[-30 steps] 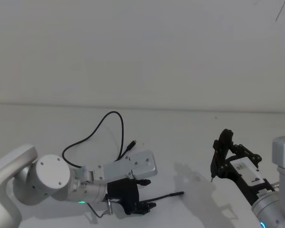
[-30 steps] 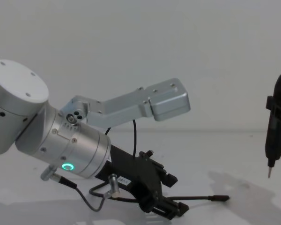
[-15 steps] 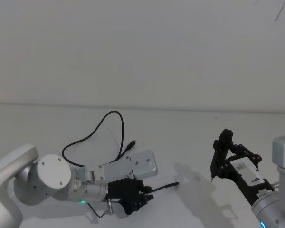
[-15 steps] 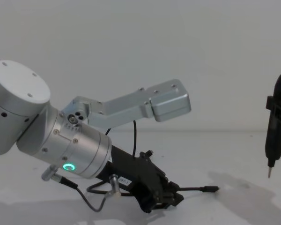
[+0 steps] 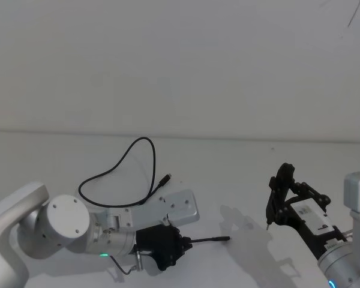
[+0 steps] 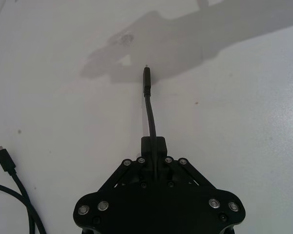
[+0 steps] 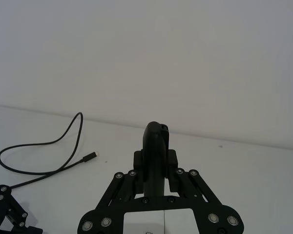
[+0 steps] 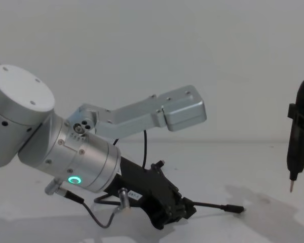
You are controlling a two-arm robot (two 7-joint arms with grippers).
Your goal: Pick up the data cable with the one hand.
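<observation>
Jaws of left tool [image 6: 154, 146] tight around data cable [image 6: 149, 109]

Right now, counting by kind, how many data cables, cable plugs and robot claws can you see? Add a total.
data cable: 1
plugs: 2, the near plug sticking out past the left claw and the far plug lying free
claws: 2, the left claw shut on the data cable and the right claw off to the right
Total: 5

1. Cable [image 5: 154, 165]: thin and black, looped on the table [image 5: 246, 180], with one plug lying free.
2. Left gripper [image 5: 179, 243]: black, low, jaws closed on the cable behind its other plug.
</observation>
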